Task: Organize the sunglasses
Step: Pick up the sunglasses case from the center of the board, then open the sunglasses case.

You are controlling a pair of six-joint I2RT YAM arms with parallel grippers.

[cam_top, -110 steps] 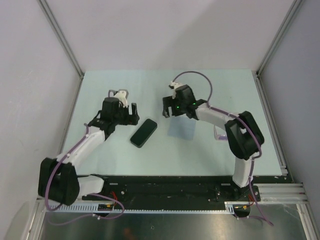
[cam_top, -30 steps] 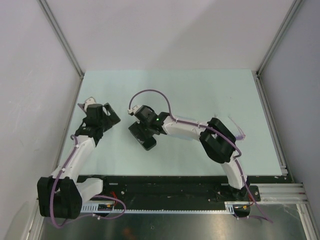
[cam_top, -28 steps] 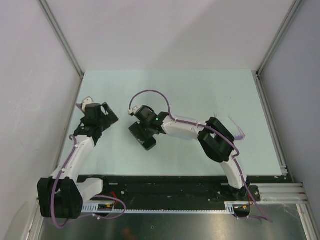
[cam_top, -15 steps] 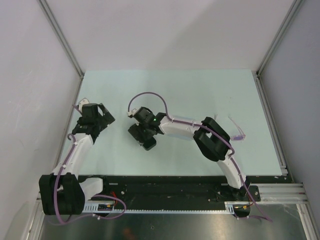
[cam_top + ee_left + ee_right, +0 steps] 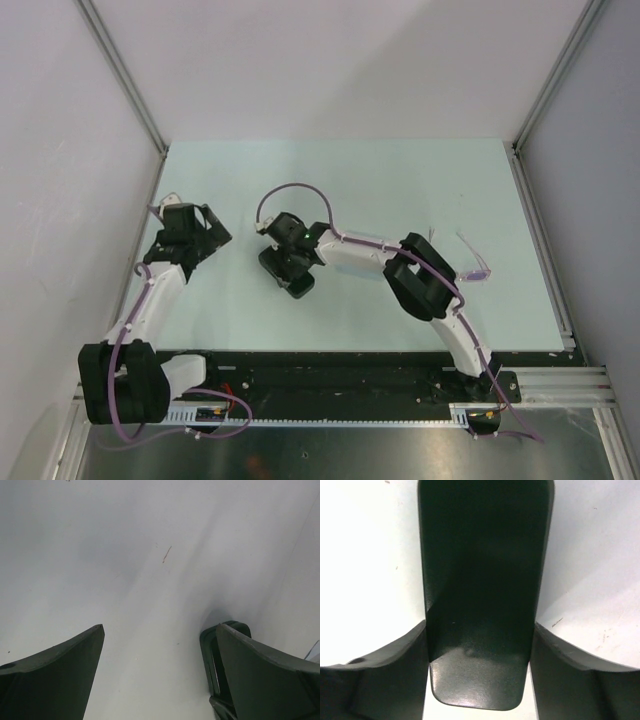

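From above, my right pincer (image 5: 288, 262) sat over the black case (image 5: 299, 286). The sunglasses (image 5: 476, 264) lay well right of the case, untouched. The left wrist view showed my left pincer (image 5: 160, 630) wide and empty. In the right wrist view, my fingers (image 5: 390, 675) pressed the case's long sides. I judged an even, centred squeeze would stop it twisting.
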